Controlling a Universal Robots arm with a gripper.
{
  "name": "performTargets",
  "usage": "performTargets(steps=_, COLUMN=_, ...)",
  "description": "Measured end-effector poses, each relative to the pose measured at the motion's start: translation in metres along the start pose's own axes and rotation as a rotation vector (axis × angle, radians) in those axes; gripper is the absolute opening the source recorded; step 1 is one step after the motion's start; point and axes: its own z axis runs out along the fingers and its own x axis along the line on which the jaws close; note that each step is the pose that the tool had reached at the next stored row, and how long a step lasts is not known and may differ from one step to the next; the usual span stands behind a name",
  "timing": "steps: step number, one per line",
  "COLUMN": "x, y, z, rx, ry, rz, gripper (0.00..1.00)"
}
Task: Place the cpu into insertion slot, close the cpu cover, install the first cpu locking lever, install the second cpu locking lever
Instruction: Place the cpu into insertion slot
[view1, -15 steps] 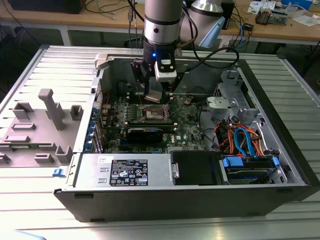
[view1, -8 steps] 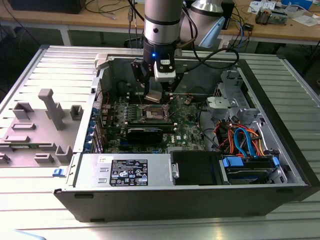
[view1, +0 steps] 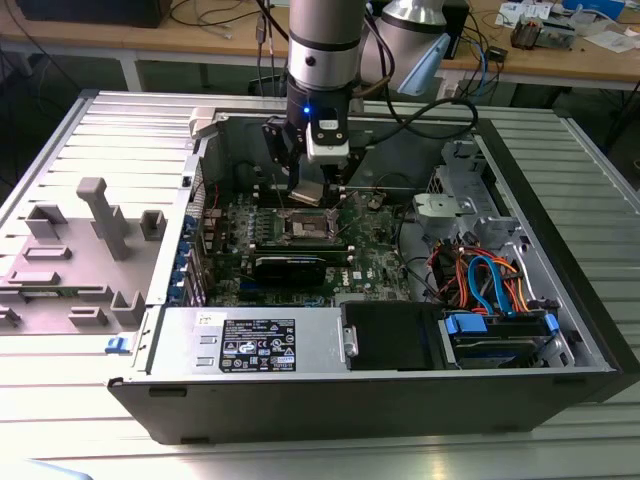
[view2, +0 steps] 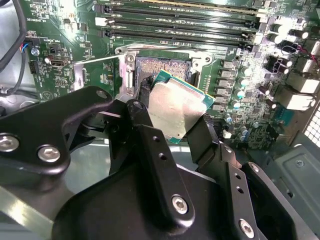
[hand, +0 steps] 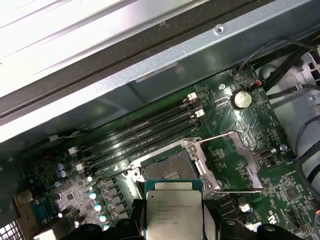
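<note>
My gripper is shut on the cpu, a flat square chip with a silvery top and green edge. It holds the chip a little above the insertion slot on the green motherboard. In both wrist views the black fingers clamp the cpu by two opposite sides. The insertion slot lies bare just beyond the chip, with its dark contact field showing. The cpu cover, a thin metal frame, is swung open to one side of the socket.
Long black memory slots run between the socket and the case wall. A silvery power-supply box sits at the case front, and a drive bay with coloured cables is at the exterior view's right. A grey fixture stands outside at the left.
</note>
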Motion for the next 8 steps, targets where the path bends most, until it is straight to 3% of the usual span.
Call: performTargets(steps=8, x=0.0, y=0.0, z=0.0006, rx=-0.0006, ry=0.0003, rz=0.035, gripper=0.55)
